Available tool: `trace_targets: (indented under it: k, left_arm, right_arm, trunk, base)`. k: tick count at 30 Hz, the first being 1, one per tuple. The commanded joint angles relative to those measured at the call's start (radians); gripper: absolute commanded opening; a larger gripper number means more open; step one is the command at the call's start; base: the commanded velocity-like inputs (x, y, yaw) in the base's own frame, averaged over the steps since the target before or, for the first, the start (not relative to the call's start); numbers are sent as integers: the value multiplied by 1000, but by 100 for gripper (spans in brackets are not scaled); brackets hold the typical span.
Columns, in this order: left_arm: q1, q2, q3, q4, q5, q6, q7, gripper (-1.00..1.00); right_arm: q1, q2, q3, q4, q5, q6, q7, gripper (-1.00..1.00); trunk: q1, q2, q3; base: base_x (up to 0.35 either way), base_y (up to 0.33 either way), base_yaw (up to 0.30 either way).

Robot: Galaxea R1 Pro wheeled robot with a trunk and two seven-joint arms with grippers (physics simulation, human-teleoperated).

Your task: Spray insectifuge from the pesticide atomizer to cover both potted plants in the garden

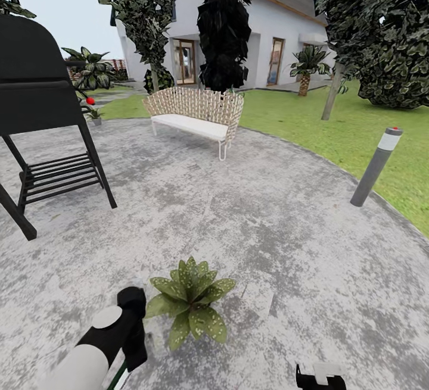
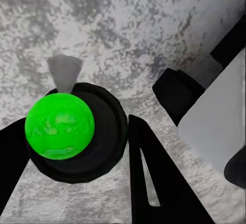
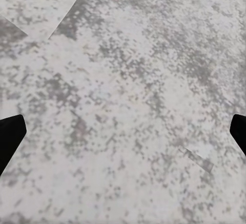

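The left gripper (image 2: 77, 147) is closed around the atomizer (image 2: 60, 126), and its nozzle points at the patio (image 1: 250, 211) near the plant (image 1: 189, 302), low in the head view, likely for spraying. At the bottom right, the right gripper (image 3: 123, 131) hangs wide open and empty.

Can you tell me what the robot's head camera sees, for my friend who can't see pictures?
A speckled green potted plant sits on a round grey stone patio, with the robot's left arm just beside it. Farther off are a white wicker bench, a black grill stand, trees, lawn and a white house.
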State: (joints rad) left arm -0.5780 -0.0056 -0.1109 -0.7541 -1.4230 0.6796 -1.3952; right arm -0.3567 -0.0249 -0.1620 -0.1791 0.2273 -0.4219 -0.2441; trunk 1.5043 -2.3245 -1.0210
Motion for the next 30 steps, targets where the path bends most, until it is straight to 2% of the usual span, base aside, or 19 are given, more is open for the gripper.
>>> trace_targets:
  k: [1,4,6,7,8,11,12,14,20,25,30]
  left_arm:
    - [-3,-14,0,-8,-5,12,-8,-100]
    - [-12,-71,-1,-16,-11,11,-9,-100]
    - [-13,-75,-2,-16,-13,11,-9,-100]
    - [-13,-67,0,-15,-15,10,-8,-100]
    - [-11,-48,2,-10,-15,10,-8,-100]
    - [-3,28,3,-3,-5,9,-8,-100]
    - [0,42,3,-3,-4,9,-8,-100]
    - [-2,52,6,-5,-4,10,-8,-100]
    - [-17,47,5,-18,-5,13,-10,-100]
    - [-17,38,2,-20,-11,11,-12,-100]
    - [-110,29,0,-20,-11,12,-27,-100]
  right_arm:
    - [-1,0,-7,1,11,-3,-3,100]
    - [-1,0,-7,1,11,-3,-3,100]
    - [-1,0,-7,1,11,-3,-3,100]
    - [-1,0,-7,1,11,-3,-3,100]
    - [-1,0,-7,1,11,-3,-3,100]
    - [-1,0,-7,1,11,-3,-3,100]
    - [-1,0,-7,1,11,-3,-3,100]
    - [-1,0,-7,1,11,-3,-3,100]
    - [-1,2,-7,1,9,-3,-3,100]
    - [-1,2,-7,1,9,-3,-3,100]
    - [-1,2,-7,1,10,-3,-2,100]
  trunk:
    - [0,0,-1]
    - [0,0,-1]
    - [0,0,-1]
    - [0,0,-1]
    - [0,0,-1]
    - [0,0,-1]
    - [0,0,-1]
    - [0,0,-1]
    - [0,0,-1]
    - [0,0,-1]
    - [0,0,-1]
  base:
    - [0,0,0]
    - [0,0,0]
    - [0,0,0]
    - [0,0,0]
    - [0,0,0]
    - [0,0,0]
    - [0,0,0]
    - [0,0,0]
    - [111,166,-15]
    - [9,126,-271]
    - [0,3,-97]
